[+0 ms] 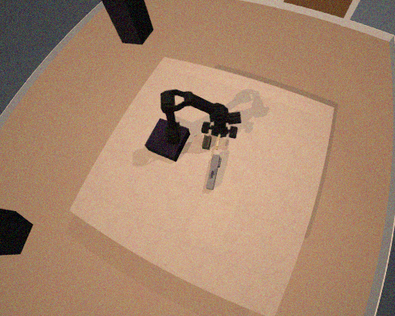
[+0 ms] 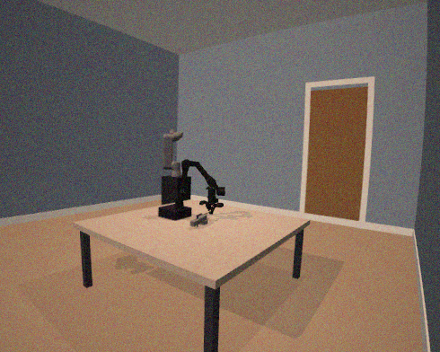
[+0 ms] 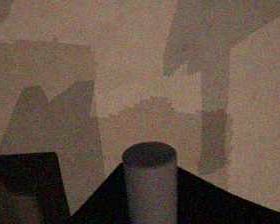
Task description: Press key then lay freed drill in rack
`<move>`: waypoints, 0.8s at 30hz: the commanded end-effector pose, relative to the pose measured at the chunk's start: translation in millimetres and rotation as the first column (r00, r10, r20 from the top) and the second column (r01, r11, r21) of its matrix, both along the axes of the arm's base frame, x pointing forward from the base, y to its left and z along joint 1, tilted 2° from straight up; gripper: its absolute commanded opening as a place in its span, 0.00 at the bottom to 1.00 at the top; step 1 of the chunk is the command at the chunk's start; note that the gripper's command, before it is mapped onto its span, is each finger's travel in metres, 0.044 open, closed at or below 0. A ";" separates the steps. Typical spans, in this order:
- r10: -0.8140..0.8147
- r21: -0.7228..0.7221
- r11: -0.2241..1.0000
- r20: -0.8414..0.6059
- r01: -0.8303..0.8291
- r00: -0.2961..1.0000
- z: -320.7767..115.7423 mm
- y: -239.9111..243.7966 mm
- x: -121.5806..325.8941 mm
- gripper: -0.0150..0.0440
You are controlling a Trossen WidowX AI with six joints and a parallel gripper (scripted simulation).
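My gripper (image 1: 218,135) (image 2: 212,210) is shut on the drill, above the table. In the wrist view the grey round shank of the drill (image 3: 151,187) stands upright between the black fingers. In the top view a thin yellowish length of the drill (image 1: 218,142) points down below the fingers. A long grey block (image 1: 209,183) (image 2: 195,222) lies on the table just in front of the gripper, with small dark parts on it. A small dark block (image 1: 206,142) stands beside the drill, on the arm base's side. I cannot tell which part is the key or which is the rack.
The arm's dark base (image 1: 164,141) (image 2: 174,212) stands on the pale table (image 1: 189,226) (image 2: 165,242), to the left of the blocks. Shadows of the arm fall across the table behind the gripper.
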State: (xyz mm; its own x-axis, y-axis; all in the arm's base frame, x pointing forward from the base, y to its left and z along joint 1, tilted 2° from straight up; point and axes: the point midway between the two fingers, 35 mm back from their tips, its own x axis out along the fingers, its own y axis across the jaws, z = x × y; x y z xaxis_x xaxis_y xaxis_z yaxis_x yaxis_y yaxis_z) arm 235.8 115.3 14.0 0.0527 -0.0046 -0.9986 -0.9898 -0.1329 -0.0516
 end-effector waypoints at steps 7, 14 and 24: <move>-0.004 -0.001 1.000 0.008 0.004 1.000 5.0 -0.3 -0.1 0.25; -0.004 -0.001 1.000 0.008 0.004 1.000 7.0 -0.5 -0.7 0.25; -0.004 -0.001 1.000 0.008 0.004 1.000 9.8 -0.8 -1.4 0.25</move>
State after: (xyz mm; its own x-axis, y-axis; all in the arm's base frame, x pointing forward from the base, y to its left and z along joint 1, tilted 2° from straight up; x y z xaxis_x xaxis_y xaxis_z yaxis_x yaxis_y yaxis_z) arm 233.4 114.7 20.9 0.0527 -0.0045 -0.9986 -0.9898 -0.1329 -0.0517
